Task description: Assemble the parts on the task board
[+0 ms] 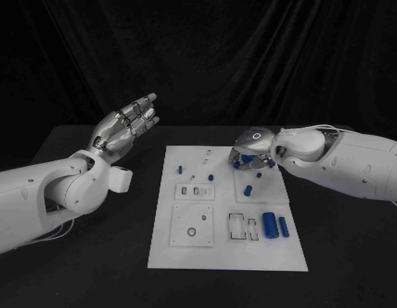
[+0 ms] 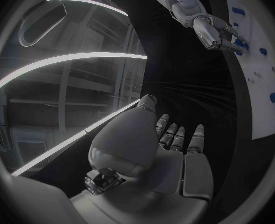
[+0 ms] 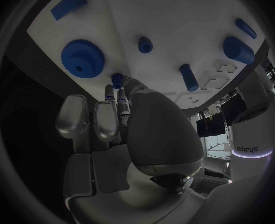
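The white task board (image 1: 226, 256) lies in the middle of the black table. My right hand (image 1: 250, 156) hangs fingers-down over its far right corner. In the right wrist view its fingertips (image 3: 112, 92) and thumb pinch a small blue peg (image 3: 117, 79) at the board's edge, beside a blue gear (image 3: 82, 57). My left hand (image 1: 129, 125) is raised off the table left of the board, fingers straight and holding nothing; its palm (image 2: 174, 149) faces away from the dark backdrop. Loose blue pegs (image 1: 180, 169) (image 1: 250, 189) and two blue cylinders (image 1: 269, 224) lie on the board.
Recessed sockets (image 1: 191, 190) (image 1: 191, 232) (image 1: 243, 226) sit along the board's middle and near part. A blue block (image 3: 67, 6) and more blue cylinders (image 3: 188, 76) (image 3: 238, 50) lie near the right hand. Black table (image 1: 347, 256) surrounds the board.
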Available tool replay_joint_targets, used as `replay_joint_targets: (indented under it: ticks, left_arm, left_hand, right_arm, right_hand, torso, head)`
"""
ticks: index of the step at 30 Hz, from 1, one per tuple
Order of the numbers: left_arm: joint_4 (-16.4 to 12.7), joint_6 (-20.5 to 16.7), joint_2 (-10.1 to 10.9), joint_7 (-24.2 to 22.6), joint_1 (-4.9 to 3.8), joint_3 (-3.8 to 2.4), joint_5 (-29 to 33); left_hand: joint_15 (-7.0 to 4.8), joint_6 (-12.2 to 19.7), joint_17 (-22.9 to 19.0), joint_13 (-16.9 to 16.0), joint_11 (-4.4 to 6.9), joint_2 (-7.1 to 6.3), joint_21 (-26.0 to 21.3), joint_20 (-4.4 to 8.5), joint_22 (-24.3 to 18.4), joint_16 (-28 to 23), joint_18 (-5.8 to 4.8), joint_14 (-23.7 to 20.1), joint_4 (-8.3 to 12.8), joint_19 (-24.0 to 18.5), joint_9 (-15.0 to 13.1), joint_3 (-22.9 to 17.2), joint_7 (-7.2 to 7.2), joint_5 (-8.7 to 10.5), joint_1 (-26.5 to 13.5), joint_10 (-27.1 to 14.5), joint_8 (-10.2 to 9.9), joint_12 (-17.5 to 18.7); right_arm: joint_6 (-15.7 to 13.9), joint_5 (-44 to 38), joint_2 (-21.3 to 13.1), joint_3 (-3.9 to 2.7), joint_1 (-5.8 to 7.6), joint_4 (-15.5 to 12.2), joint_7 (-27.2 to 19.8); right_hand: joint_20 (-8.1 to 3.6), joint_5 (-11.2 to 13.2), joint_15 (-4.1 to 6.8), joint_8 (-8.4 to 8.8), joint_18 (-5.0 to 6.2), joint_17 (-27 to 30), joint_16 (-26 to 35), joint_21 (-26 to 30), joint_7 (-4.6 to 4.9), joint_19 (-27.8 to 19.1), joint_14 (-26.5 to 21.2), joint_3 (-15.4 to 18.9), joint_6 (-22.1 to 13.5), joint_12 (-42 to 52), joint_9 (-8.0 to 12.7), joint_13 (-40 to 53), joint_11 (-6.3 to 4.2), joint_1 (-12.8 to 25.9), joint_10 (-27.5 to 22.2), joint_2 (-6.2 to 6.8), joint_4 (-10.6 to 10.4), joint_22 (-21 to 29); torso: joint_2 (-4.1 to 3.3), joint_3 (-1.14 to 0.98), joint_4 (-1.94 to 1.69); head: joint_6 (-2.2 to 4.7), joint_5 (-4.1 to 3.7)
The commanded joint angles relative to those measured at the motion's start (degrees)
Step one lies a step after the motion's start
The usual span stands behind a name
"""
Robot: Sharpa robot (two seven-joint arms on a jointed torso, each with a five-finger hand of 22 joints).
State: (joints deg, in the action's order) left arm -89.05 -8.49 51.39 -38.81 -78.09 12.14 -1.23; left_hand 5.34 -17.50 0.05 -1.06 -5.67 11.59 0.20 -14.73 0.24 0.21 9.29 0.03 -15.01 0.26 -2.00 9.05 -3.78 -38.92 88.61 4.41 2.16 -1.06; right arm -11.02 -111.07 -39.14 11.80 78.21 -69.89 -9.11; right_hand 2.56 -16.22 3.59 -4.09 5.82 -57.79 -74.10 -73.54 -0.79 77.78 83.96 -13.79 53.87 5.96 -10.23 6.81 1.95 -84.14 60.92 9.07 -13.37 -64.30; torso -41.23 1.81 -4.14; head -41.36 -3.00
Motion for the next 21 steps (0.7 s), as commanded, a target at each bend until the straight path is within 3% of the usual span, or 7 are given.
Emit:
replay_joint_targets:
  ticks: [1, 3, 10, 21]
  left_arm:
    - [0.0, 0.8, -0.2, -6.7, -0.18, -0.06, 0.0]
    - [0.1, 1.0, -0.2, -6.6, -0.17, -0.06, 0.0]
    - [0.2, 1.2, -0.3, -6.4, -0.17, -0.06, 0.0]
    - [0.4, 1.6, -0.5, -6.1, -0.17, -0.06, 0.0]
  left_hand:
    - [0.43, 0.2, 0.0, 0.1, -0.24, -0.25, 0.1, -0.13, 0.0, -0.2, 0.99, 0.0, 0.0, 0.0, 0.0, -0.5, -0.17, -0.24, 0.0, 0.1, -0.1, 0.2]
    - [0.31, -0.2, 0.0, 0.1, 0.06, -0.28, 0.1, -0.14, 0.0, -0.2, 0.99, 0.0, 0.1, 0.0, -0.1, -0.6, -0.85, -0.24, 0.0, 0.0, 0.0, 0.2]
    - [0.22, -0.8, 0.0, 0.1, 0.23, -0.31, 0.1, -0.15, 0.0, -0.2, 0.99, 0.0, 0.1, 0.0, -0.2, -0.7, -1.39, -0.26, 0.0, 0.0, 0.1, 0.2]
    - [0.2, -1.0, 0.0, 0.1, 0.29, -0.32, 0.1, -0.17, 0.0, -0.2, 0.99, 0.0, 0.1, 0.0, -0.2, -0.7, -1.59, -0.27, 0.0, 0.0, 0.1, 0.2]
  right_arm:
    - [-1.4, -0.5, 0.1, -0.03, -0.2, 0.3, -0.2]
    - [-1.3, -0.4, 0.3, -0.03, -0.27, 0.5, -0.2]
    - [-1.1, -0.4, 0.5, -0.04, -0.62, 1.4, -0.3]
    - [-1.4, -0.4, 0.8, -0.04, -0.79, 2.0, -1.0]
  right_hand:
    - [0.04, -2.0, 0.2, -0.33, 0.15, 0.2, 0.3, 0.5, 0.59, -0.5, -0.3, -0.9, 0.6, -0.4, -0.3, 0.1, 0.0, -0.4, 0.5, -0.17, 0.2, 0.0]
    - [0.01, -3.5, 0.2, -0.47, 0.18, 0.4, 0.4, 0.6, 0.71, -0.6, -0.4, -1.8, 1.0, -0.4, -0.5, 0.2, -0.03, -0.7, 0.6, -0.1, 0.6, 0.0]
    - [-0.02, -5.0, 0.24, -0.72, 0.22, 0.8, 0.7, 0.9, 0.96, -0.8, -0.7, -3.9, 1.7, -0.4, -1.1, 0.3, -0.08, -2.0, 1.1, -0.03, 2.0, 0.0]
    - [-0.07, -4.0, 0.3, -1.13, 0.23, 1.0, 0.9, 1.0, 1.35, -0.9, -0.9, -6.0, 2.5, 0.3, -2.0, 0.6, -0.31, -2.0, 2.7, -0.17, 3.2, -0.3]
  torso:
    - [0.11, -0.05, 0.04]
    - [0.13, -0.05, 0.04]
    - [0.16, -0.01, 0.03]
    - [0.28, -0.01, 0.03]
  head:
    - [-0.11, -0.09]
    - [-0.18, -0.1]
    - [-0.36, -0.06]
    - [-0.73, -0.21]
